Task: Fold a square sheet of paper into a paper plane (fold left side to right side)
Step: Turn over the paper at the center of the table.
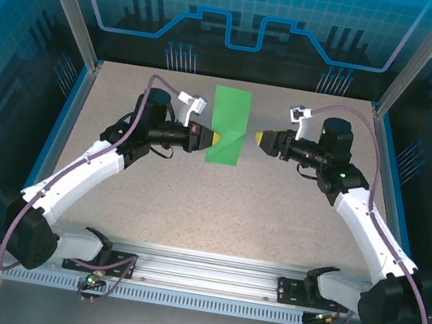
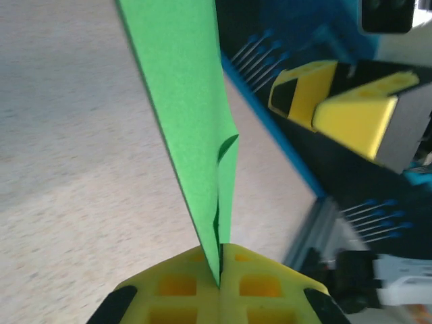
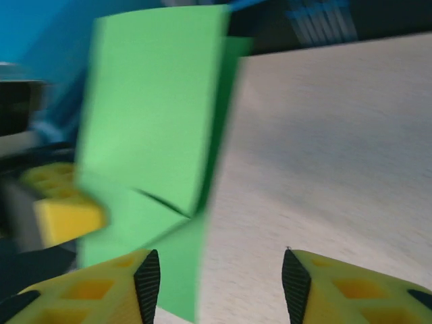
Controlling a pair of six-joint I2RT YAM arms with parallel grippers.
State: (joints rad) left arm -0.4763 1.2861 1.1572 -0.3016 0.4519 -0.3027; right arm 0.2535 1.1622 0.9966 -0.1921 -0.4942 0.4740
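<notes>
The green sheet of paper (image 1: 228,125) is folded over into a tall narrow strip held wholly in the air above the table. My left gripper (image 1: 215,138) is shut on the sheet's left edge; in the left wrist view the paper (image 2: 192,115) rises edge-on out of the closed yellow fingertips (image 2: 220,270). My right gripper (image 1: 257,138) stands open just right of the sheet, not touching it. In the right wrist view the sheet (image 3: 152,128) stands ahead to the left, a diagonal crease showing, with the open fingers (image 3: 147,280) below it.
The speckled beige table (image 1: 274,212) has free room in front of the sheet and to both sides. Blue-lit enclosure walls (image 1: 247,19) and metal frame posts bound the table. A rail (image 1: 207,272) with both arm bases runs along the near edge.
</notes>
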